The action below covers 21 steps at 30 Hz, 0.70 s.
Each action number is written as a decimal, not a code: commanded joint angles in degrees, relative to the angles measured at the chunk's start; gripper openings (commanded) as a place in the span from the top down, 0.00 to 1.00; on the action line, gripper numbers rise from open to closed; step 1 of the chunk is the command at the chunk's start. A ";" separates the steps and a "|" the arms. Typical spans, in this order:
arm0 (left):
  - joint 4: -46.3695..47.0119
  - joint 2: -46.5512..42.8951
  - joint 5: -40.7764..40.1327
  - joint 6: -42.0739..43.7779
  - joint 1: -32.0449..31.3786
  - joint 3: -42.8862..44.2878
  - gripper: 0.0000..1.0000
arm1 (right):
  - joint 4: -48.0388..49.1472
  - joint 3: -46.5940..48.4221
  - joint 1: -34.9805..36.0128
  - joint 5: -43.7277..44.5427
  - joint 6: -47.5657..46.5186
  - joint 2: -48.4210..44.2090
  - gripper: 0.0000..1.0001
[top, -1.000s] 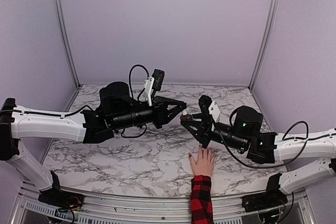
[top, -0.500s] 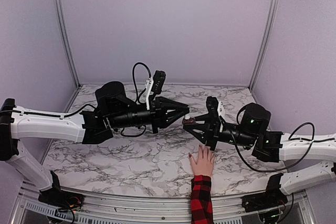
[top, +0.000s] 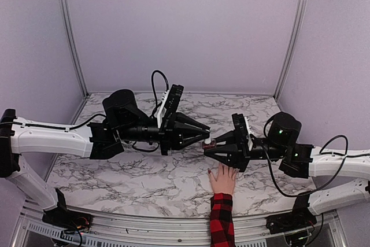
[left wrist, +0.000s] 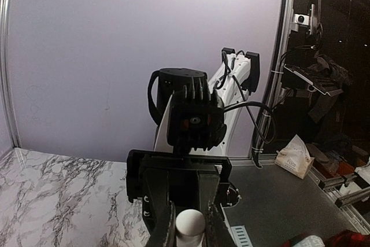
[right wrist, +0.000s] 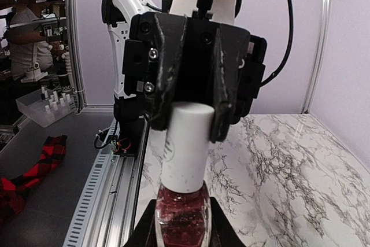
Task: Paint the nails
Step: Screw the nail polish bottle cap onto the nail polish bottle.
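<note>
While L gripper (top: 203, 137) clamped the white cap (right wrist: 186, 143) and R gripper (top: 211, 146) the bottle (right wrist: 180, 219), we noted nails (top: 208, 172) just near-side of R gripper.

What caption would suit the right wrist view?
The left hand shut on the white cap of a red nail-polish bottle gripped below by the right hand, marble table behind.

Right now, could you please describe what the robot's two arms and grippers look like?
The left arm and right arm both have white link shells with black joints and motor housings. The left gripper and right gripper are black, wedge-shaped, two-fingered. A black cable loops out of each wrist beside a white camera mount.
</note>
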 commanded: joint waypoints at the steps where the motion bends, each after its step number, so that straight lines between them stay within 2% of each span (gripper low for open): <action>1: -6.31 0.33 3.09 1.24 0.04 -2.78 0.96 | 8.52 4.10 -0.01 -2.76 -1.10 -1.12 1.00; 3: -6.28 -0.65 1.79 1.84 0.21 -3.36 0.93 | 8.24 4.01 -0.16 -1.42 -0.98 -1.13 1.00; 6: -6.41 -2.24 -1.11 1.62 0.61 -3.83 0.76 | 6.77 4.30 -0.24 2.57 -0.88 -0.76 1.00; 11: -6.29 -5.84 -11.75 0.25 0.94 -4.92 0.62 | 3.22 5.05 -0.36 11.46 -1.20 0.47 1.00; 15: -6.33 -7.84 -19.73 -1.40 0.94 -5.70 0.58 | 1.50 5.37 -0.38 17.10 -1.38 1.85 1.00; 21: -5.69 -7.38 -29.49 -7.06 0.77 -5.02 0.57 | 0.69 5.37 -0.26 26.22 -0.47 2.98 1.00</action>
